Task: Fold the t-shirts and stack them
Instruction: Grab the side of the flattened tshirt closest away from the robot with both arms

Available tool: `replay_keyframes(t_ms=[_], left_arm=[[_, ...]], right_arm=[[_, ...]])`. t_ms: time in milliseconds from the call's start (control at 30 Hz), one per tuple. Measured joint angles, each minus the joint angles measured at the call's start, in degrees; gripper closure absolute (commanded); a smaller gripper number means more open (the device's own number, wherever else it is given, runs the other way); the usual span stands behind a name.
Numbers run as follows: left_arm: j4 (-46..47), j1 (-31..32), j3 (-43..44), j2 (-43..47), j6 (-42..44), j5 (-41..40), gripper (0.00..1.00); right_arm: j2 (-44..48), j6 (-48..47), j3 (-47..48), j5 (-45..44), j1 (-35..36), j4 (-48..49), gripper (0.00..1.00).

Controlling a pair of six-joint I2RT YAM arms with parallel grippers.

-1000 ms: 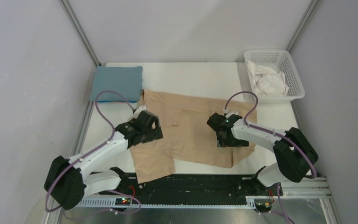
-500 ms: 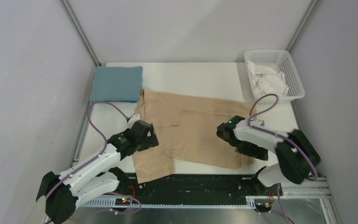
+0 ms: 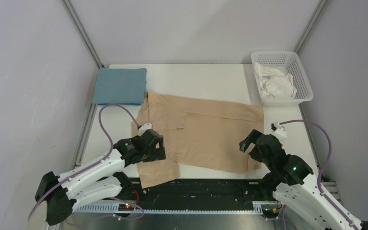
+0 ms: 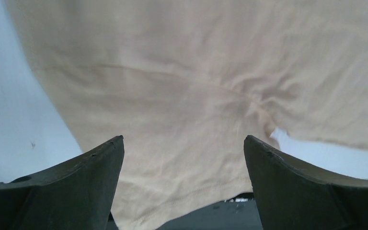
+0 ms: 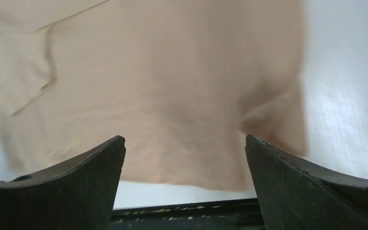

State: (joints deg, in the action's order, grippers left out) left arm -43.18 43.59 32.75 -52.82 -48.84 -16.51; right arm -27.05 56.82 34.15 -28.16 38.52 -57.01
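- The tan t-shirt [image 3: 206,132] is laid out flat in the middle of the white counter [image 3: 196,79].
- One short sleeve is stuck out toward the near edge, on the left side.
- The teal t-shirt [image 3: 120,86] is folded into a neat block and is placed at the far left corner of the counter. The far left corner of the tan t-shirt is seen just beside it.
- A white basket [image 3: 274,57] is set at the far right corner, and a crumpled white cloth [image 3: 275,84] is piled inside it.
- The left hand [image 3: 157,145] is held over the near left part of the tan t-shirt, close to the sleeve. Its two fingers [image 4: 76,184] are spread wide apart, and nothing is gripped.
- In the left wrist view, tan cloth with small wrinkles is seen between the fingers.
- The right hand [image 3: 253,141] is held over the near right corner of the tan t-shirt. It is opened wide too, and nothing is gripped.
- The right wrist view is blurred, but tan cloth and some white counter can be made out.
- Whether the left hand is touching the cloth cannot be told.
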Motion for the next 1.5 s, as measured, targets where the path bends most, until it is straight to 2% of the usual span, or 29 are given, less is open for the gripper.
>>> replay_keyframes(t_ms=[133,267,367,433,567,767,867,1067,1167,1300,1467,1500], left_arm=[[-3.6,6.6,0.0,-0.1,-2.5,0.8,0.02],[-6.9,14.4,0.1,-2.3,-5.8,1.7,0.02],[-8.9,18.8,0.1,-4.9,-7.9,2.3,0.02],[-10.0,20.3,0.1,-5.7,-9.0,2.7,0.02],[-11.2,21.2,0.1,-5.6,-10.3,3.7,0.02],[-12.7,21.3,-1.1,-4.2,-11.6,5.5,0.02],[-13.4,21.3,-2.3,-3.7,-12.2,6.4,0.02],[-13.9,22.0,-4.1,-4.3,-13.6,7.3,0.03],[-13.8,22.4,-4.1,-4.5,-14.2,7.0,0.13],[-13.1,22.6,-4.0,-6.3,-15.3,6.4,0.44],[-11.3,22.8,-2.5,-9.9,-15.9,6.9,0.65],[-11.2,22.8,-2.3,-10.4,-15.9,6.9,0.73]], right_arm=[[-2.1,-7.6,-1.7,11.6,-0.8,11.3,0.00],[-16.3,-9.8,-1.7,19.4,-0.6,18.8,0.00],[-26.4,-9.2,-2.3,21.0,-0.2,20.8,0.00],[-28.8,-7.3,-3.5,19.9,-0.6,19.5,0.00],[-25.1,-1.9,-5.7,14.8,-4.3,12.9,0.00],[-6.9,4.7,-8.5,10.4,-9.0,5.1,0.00],[-1.3,5.6,-8.5,9.1,-9.9,4.0,0.00],[0.6,4.6,-8.5,8.9,-10.9,4.2,0.00],[-0.3,3.7,-8.5,8.9,-11.0,4.6,0.00],[-1.6,2.8,-8.6,8.9,-11.0,5.4,0.00],[-1.7,2.2,-8.7,9.0,-11.0,5.7,0.00],[-1.7,2.0,-8.7,9.0,-11.0,5.7,0.00]])
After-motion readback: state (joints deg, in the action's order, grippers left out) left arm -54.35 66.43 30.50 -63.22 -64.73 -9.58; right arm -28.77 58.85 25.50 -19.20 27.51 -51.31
